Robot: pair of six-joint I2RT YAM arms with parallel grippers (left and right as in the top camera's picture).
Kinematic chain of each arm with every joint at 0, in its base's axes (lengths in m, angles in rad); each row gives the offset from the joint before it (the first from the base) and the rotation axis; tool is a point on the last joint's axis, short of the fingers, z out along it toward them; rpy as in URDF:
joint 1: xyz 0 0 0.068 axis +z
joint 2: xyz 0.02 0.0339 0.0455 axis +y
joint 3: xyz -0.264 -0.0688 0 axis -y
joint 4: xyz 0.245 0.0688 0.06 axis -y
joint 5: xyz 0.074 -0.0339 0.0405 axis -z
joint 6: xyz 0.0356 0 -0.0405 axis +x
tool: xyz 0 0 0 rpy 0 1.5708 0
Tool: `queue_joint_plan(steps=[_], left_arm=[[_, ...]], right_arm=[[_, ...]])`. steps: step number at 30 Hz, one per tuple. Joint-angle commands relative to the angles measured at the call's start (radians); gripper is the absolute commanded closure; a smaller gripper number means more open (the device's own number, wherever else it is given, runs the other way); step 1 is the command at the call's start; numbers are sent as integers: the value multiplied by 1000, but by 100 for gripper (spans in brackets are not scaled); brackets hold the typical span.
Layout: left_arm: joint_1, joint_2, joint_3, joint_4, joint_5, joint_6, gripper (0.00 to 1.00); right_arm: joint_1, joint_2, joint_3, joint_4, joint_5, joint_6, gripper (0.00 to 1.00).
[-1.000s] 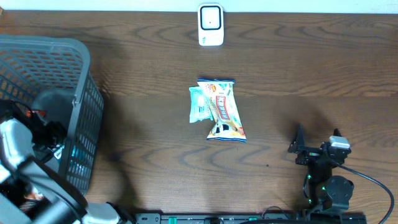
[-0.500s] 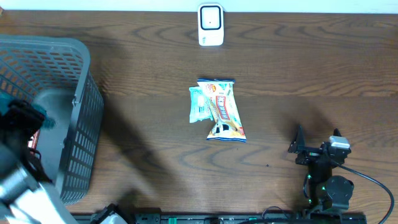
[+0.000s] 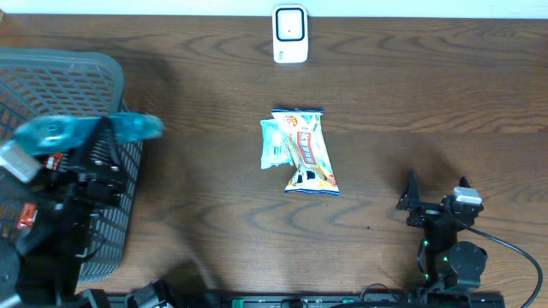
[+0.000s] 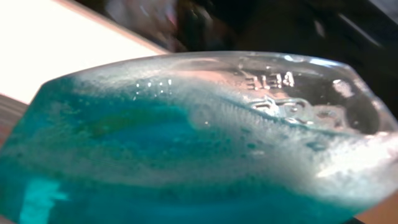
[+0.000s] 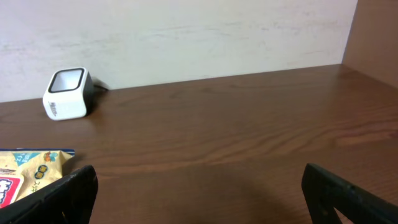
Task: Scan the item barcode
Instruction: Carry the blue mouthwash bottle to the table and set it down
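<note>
Just now, overhead: a bottle (image 3: 60, 130) of blue liquid has been brought up out of the grey basket (image 3: 51, 68) at the left edge of the table (image 3: 205, 214). A second ago the left arm was still down inside the basket and only bits of the bottle were seen. The bottle is now held lying sideways above the basket's rim, with the left claw (image 3: 108, 135) pinched across it. The scanner (image 3: 290, 34) is unmoved at the middle of the far edge, well apart from the bottle. The snack packets (image 3: 300, 150) at mid-table are untouched. The right claw (image 3: 437, 195) is parked by the near edge toward the right corner, unchanged.

Left wrist: the view is filled by the bottle, with foam over blue liquid and embossed lettering on clear plastic. No barcode can be made out.

Right wrist: the fingers (image 5: 68, 193) are spread wide and nothing is held.

Judgement: pick-up is done; carrying to the scanner and turning the barcode toward it are not yet done.
</note>
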Motion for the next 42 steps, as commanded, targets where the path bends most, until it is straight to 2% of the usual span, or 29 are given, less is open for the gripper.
queue_joint_plan(steps=[1, 11, 19, 23, 29, 35, 42], left_arm=[[-89, 24, -8, -18, 85, -36, 52], [-436, 196, -37, -105, 55, 50, 55], [-785, 450, -37, -110, -261, 82, 55], [-898, 586, -37, -110, -417, 82, 55], [-956, 764, -37, -111, -555, 82, 55], [-957, 923, -37, -110, -561, 85, 55], [-957, 1068, -37, -109, -634, 86, 55]], right_arm=[[7, -5, -2, -4, 5, 12, 1], [7, -5, -2, -4, 5, 12, 1], [7, -5, -2, -4, 5, 12, 1], [7, -5, -2, -4, 5, 12, 1], [7, -5, -2, -4, 5, 12, 1], [7, -5, -2, -4, 5, 12, 1], [7, -5, -2, -4, 5, 12, 1]])
